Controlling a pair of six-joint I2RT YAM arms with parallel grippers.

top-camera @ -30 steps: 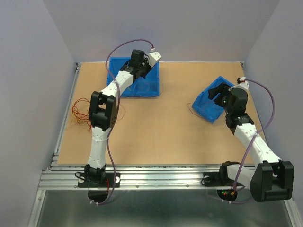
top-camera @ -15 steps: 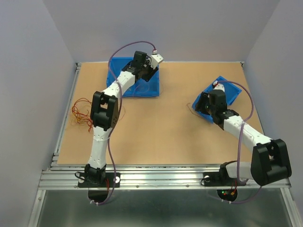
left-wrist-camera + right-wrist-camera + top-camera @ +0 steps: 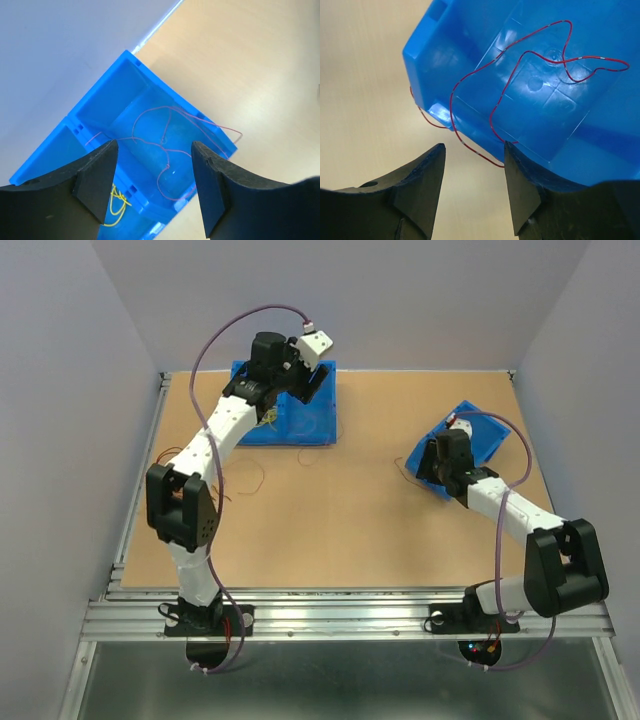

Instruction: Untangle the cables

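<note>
Wires, hair-thin and flexible, are spread over two bins and a wooden table (image 3: 340, 520). A pink wire (image 3: 163, 142) is coiled in the large compartment of the left blue plastic bin (image 3: 100, 100), one end trailing over the rim. A yellow wire (image 3: 117, 202) is lodged in a neighbouring compartment. A red wire (image 3: 451, 110) is draped inside the right blue plastic bin (image 3: 600, 115) and spills onto the table. An orange-red tangle (image 3: 172, 475) is seen near the table's left edge. The jaws of the left gripper (image 3: 155, 150) and the right gripper (image 3: 474, 150) are set apart, nothing between them.

Blue plastic divided bin (image 3: 305, 425) at eleven o'clock on tan wooden tabletop (image 3: 340, 520), thin pink wire (image 3: 165, 144) in its large compartment, yellow wire (image 3: 120, 210) in the adjoining one, second blue plastic bin (image 3: 485, 430) at two o'clock, thin red wire (image 3: 547, 59) inside it and trailing over the rim, loose red-orange wire tangle (image 3: 172, 456) at nine o'clock.
</note>
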